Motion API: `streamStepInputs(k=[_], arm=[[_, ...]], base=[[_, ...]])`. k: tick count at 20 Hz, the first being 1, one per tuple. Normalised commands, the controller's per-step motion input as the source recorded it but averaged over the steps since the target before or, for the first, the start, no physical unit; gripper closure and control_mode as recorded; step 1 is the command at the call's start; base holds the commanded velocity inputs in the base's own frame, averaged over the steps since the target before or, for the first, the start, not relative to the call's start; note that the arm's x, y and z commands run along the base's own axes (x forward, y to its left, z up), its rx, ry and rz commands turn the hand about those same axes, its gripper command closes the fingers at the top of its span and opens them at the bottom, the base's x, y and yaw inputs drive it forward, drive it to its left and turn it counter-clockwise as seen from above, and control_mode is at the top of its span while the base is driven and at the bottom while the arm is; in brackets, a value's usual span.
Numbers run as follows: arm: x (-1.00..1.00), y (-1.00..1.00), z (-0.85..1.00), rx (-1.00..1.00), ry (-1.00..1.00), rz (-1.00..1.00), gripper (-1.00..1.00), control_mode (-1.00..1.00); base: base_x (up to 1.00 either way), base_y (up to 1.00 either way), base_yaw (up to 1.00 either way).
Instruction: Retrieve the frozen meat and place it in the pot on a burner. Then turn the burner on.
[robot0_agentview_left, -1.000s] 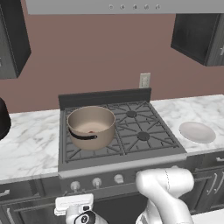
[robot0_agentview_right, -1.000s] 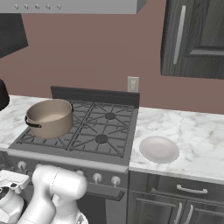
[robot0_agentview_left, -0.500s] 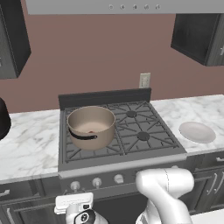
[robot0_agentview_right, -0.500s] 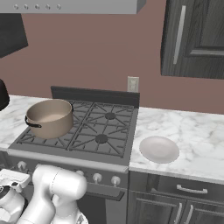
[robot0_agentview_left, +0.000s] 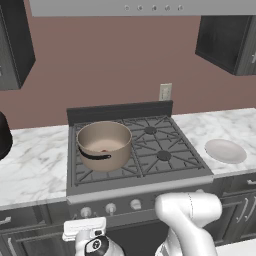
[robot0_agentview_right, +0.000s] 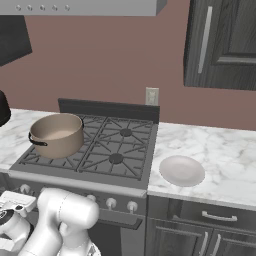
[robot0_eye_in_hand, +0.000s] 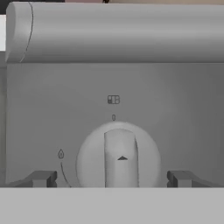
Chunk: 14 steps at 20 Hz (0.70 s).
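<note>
Two fingertips (robot0_eye_in_hand: 41, 178) spread wide (nothing gripped), gripper (robot0_eye_in_hand: 113, 179) facing stove knob (robot0_eye_in_hand: 119, 158) square-on, arm low.

Even, soft rendered light; faint shadow inside the wide tan-beige metal pot (robot0_agentview_left: 104, 144) toward 9 o'clock; hand view slightly blurry throughout.

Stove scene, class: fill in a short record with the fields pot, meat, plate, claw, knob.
pot: tan pot on the stove's front left burner
meat: small red speck on the pot's floor, too small to tell more
plate: pale plate, nothing on it, on the counter right of the stove
claw: claw open, fingertips either side of the knob
knob: round knob, ridge upright, facing the hand camera
</note>
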Motion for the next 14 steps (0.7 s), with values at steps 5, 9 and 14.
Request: streamStepInputs(k=[5,9,14], arm=[[0.19,0.0,0.0,0.0,0.0,0.0,-1.0,-1.0],[0.01,0.0,0.0,0.0,0.0,0.0,-1.0,-1.0],[0.0,0.0,0.0,0.0,0.0,0.0,1.0,-1.0]], base=[[0.0,0.0,0.0],[0.0,0.0,0.0],[0.0,0.0,0.0]])
